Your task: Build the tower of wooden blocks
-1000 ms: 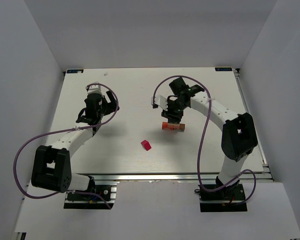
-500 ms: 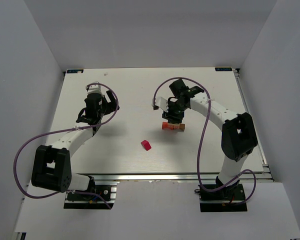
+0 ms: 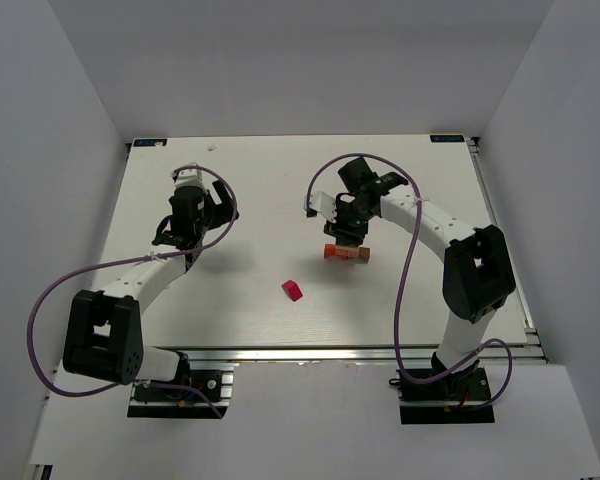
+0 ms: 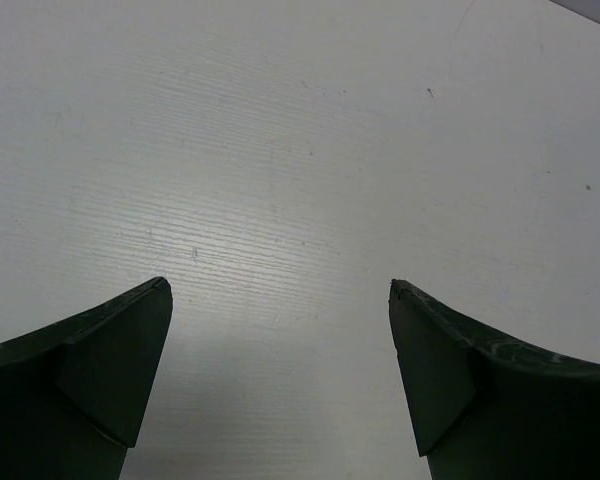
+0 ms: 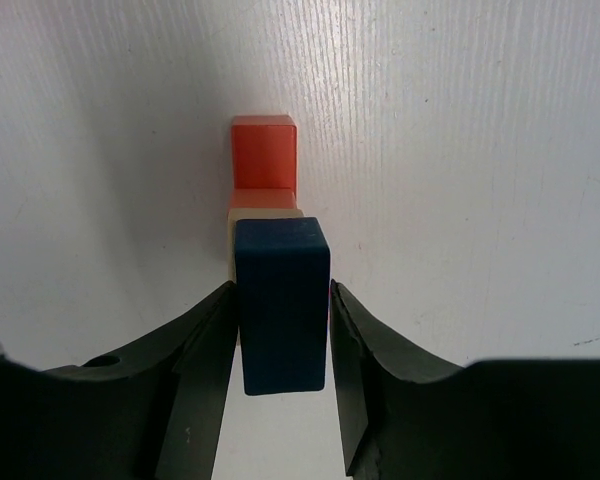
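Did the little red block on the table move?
No. The red block lies in the same spot on the table, just as far from the table's near edge as before.

White tbl (image 3: 250,190) (faint grain), grey walls (image 3: 70,80) around.

white table (image 3: 260,200) — a block stack (image 3: 336,251) and, apart, a magenta block (image 3: 293,290)

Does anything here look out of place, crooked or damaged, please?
Only one thing: a magenta-red block lies alone on the table, well apart from the block stack where the right gripper holds a blue block. Nothing looks spilled or damaged.
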